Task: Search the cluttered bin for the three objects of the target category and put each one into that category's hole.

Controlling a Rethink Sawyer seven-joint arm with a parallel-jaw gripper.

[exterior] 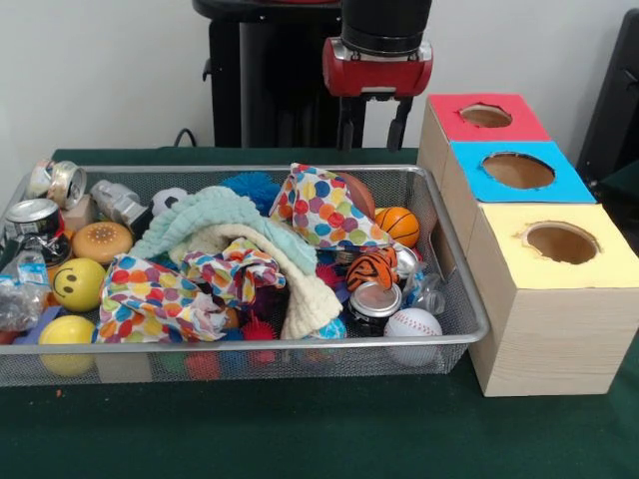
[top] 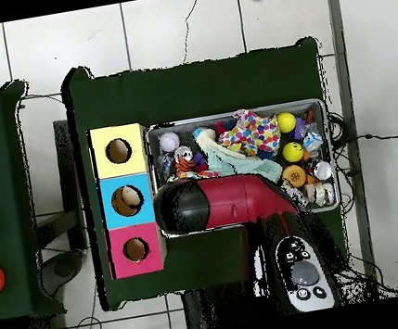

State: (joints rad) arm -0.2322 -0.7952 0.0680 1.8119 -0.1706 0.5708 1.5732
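Observation:
The wire-mesh bin (exterior: 250,349) fills the middle of the table and also shows in the overhead view (top: 232,116). Three polka-dot cloths lie in it: one bunched upright at the far middle (exterior: 324,210), one crumpled in the centre (exterior: 235,269), one at the front left (exterior: 150,299). The overhead view shows more than one polka-dot cloth (top: 256,131). My gripper (exterior: 371,128) hangs open and empty above the bin's far rim, behind the upright cloth. In the overhead view the arm's head (top: 186,207) hides it. The yellow-topped box's hole (exterior: 561,242) (top: 118,151) is right of the bin.
Mint-green and cream towels (exterior: 235,228) lie across the bin's middle. Around them are a baseball (exterior: 412,322), basketball (exterior: 397,225), smiley ball (exterior: 78,284) and cans (exterior: 35,218). The blue-topped box (exterior: 517,171) and red-topped box (exterior: 486,116) stand behind the yellow one.

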